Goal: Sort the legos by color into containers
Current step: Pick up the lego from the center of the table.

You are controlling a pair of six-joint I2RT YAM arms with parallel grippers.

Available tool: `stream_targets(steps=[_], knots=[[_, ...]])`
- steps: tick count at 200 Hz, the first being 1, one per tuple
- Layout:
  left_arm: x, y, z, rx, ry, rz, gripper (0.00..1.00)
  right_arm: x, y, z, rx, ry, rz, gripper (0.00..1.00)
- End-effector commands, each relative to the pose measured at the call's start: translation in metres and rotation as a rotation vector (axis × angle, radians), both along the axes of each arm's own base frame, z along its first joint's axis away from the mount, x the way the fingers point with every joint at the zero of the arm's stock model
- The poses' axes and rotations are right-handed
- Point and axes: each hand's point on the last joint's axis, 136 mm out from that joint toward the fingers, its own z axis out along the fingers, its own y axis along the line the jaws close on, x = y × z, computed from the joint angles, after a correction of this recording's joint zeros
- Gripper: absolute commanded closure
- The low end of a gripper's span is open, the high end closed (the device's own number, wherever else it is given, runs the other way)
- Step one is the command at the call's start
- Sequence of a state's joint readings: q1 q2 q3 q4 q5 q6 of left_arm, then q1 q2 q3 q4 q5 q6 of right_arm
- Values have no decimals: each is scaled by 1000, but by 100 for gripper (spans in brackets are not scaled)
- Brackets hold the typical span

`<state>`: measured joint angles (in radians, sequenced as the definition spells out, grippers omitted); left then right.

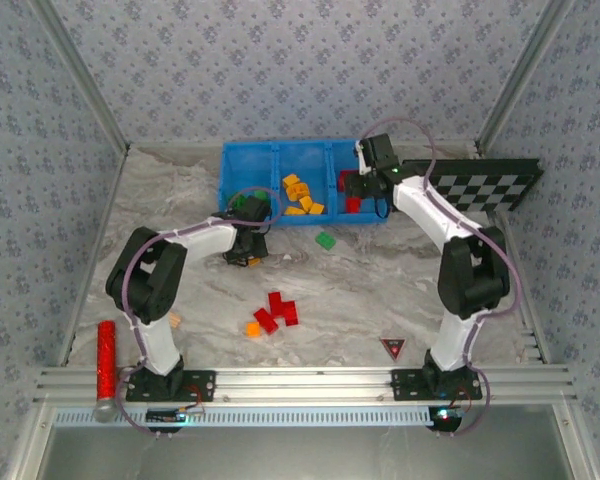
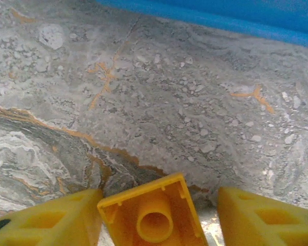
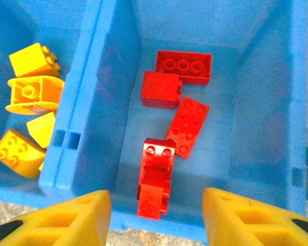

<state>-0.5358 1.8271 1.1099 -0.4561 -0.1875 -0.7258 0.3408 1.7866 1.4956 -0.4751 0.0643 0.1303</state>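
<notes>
The blue bin [image 1: 224, 180] stands at the back with three containers side by side. My left gripper [image 1: 246, 248] is down on the table just in front of the bin. Its yellow fingers [image 2: 51, 218] stand open around an orange-yellow lego [image 2: 154, 215] lying underside up; the left finger touches it and a gap shows on the right. My right gripper [image 1: 358, 186] hangs open over the right container, where several red legos [image 3: 156, 177] lie below the jaws. The middle container holds orange-yellow legos [image 3: 28, 95]. Loose legos lie mid-table: a green one [image 1: 325, 240], a red cluster [image 1: 277, 310] and an orange one [image 1: 253, 328].
A black-and-white checkerboard [image 1: 480, 185] lies right of the bin. A long red cylinder [image 1: 106, 355] rests at the near left by the rail. A small red triangle [image 1: 392, 347] sits near the right arm's base. Walls close in the table on three sides.
</notes>
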Motion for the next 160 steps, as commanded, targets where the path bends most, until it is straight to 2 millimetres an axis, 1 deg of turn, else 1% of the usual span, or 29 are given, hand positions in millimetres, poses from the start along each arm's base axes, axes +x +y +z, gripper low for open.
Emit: stream_targets(steps=[1,19,32,47,72,76,77,79,85,98,109,122,132,160], knots=[[1,-9,-12,-49,30,4,46,-19,-11,17,-6,-20,-27,47],[-2,-9,-20,-52,51,5,49,-31,-15,23,11,-28,-37,46],[-5,-10,-26,-58,69,2,52,-40,-17,22,25,-24,-44,45],[-9,-9,-30,-58,89,-2,59,-52,-19,20,43,-12,-52,45],[-16,-6,-31,-41,108,-19,70,-76,-19,8,92,24,-55,45],[-17,-6,-30,-38,110,-21,72,-77,-19,11,104,21,-56,45],[-17,-5,-29,-37,110,-22,72,-81,-20,4,100,35,-57,45],[-17,-5,-28,-36,108,-22,73,-84,-21,-1,101,49,-59,44],[-18,-4,-26,-32,108,-31,74,-92,-20,-7,106,66,-58,45],[-19,-5,-16,-17,100,-51,78,-104,-22,-18,112,96,-64,45],[-19,-6,-5,1,84,-70,79,-113,-21,-26,128,119,-62,44],[-15,-10,14,22,52,-99,79,-125,-17,-36,153,154,-54,44],[-12,-14,30,41,24,-121,80,-133,-10,-43,176,178,-37,44],[3,-34,76,48,-75,-178,80,-156,10,-58,185,228,3,43]])
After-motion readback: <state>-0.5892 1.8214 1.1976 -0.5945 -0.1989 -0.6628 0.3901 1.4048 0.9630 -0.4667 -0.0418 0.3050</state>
